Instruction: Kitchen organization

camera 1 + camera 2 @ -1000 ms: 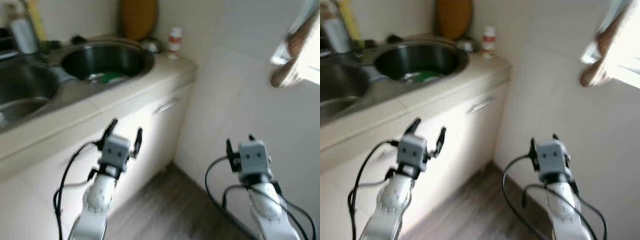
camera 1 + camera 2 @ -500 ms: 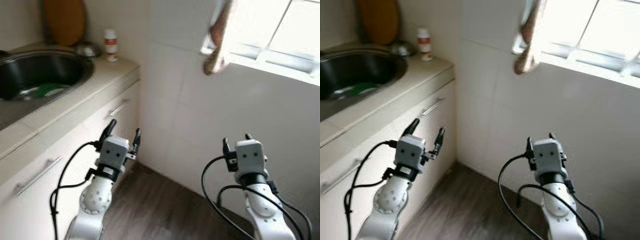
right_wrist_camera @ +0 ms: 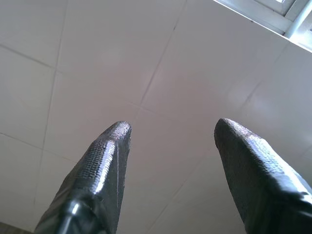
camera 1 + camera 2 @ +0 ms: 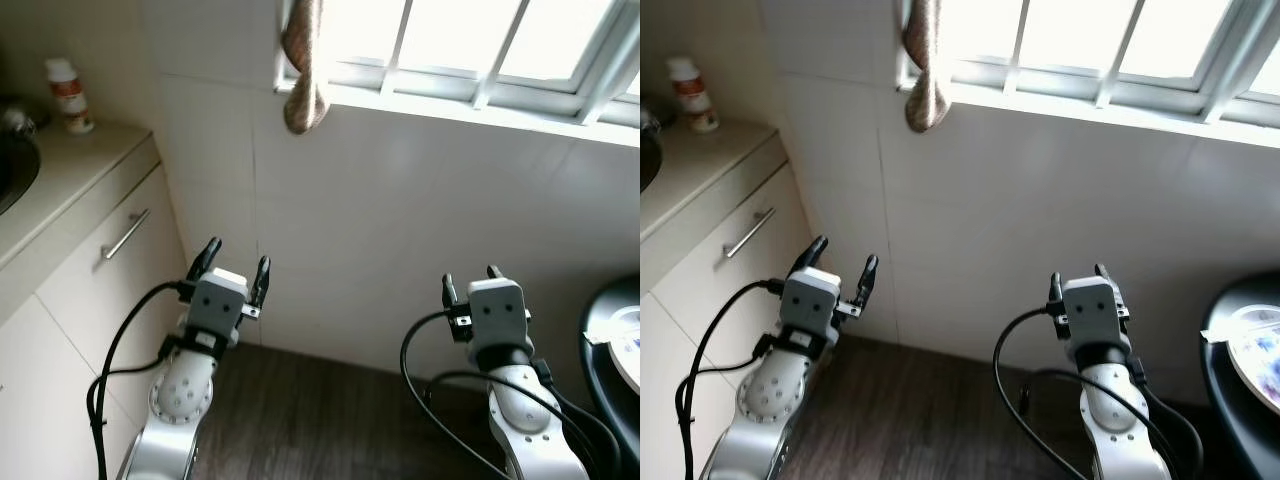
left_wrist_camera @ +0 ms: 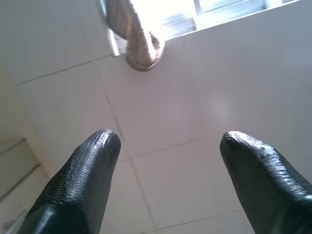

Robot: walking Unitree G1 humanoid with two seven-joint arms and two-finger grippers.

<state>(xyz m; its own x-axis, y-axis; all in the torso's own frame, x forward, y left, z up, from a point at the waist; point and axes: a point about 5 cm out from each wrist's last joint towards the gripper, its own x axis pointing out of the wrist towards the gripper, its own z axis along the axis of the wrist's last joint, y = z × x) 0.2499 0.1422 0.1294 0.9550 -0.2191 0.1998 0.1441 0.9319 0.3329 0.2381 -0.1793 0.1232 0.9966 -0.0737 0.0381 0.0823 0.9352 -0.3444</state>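
While both arms are held up in front of the robot, neither one has anything in it. The left gripper has its two black fingers spread apart, and its wrist view shows nothing between them but white wall tile. Same deal with the right gripper: fingers parted, empty, pointing at the tiled wall under the window.

A brownish cloth hangs down from the left end of the window sill, draping over the top of the tiles. You can also see it from the left wrist camera, up above the fingertips.

Off to the robot's left is the end of the kitchen counter, beige top with cream cabinet fronts below and a metal bar handle on the upper drawer. A small white bottle with a red band stands at the back of the countertop near the corner, well apart from both grippers. A sliver of the sink shows at the far left edge.

On the right edge there's a round black table with a white plate sitting on it, near the right arm but not touching. Floor is dark wood planks.
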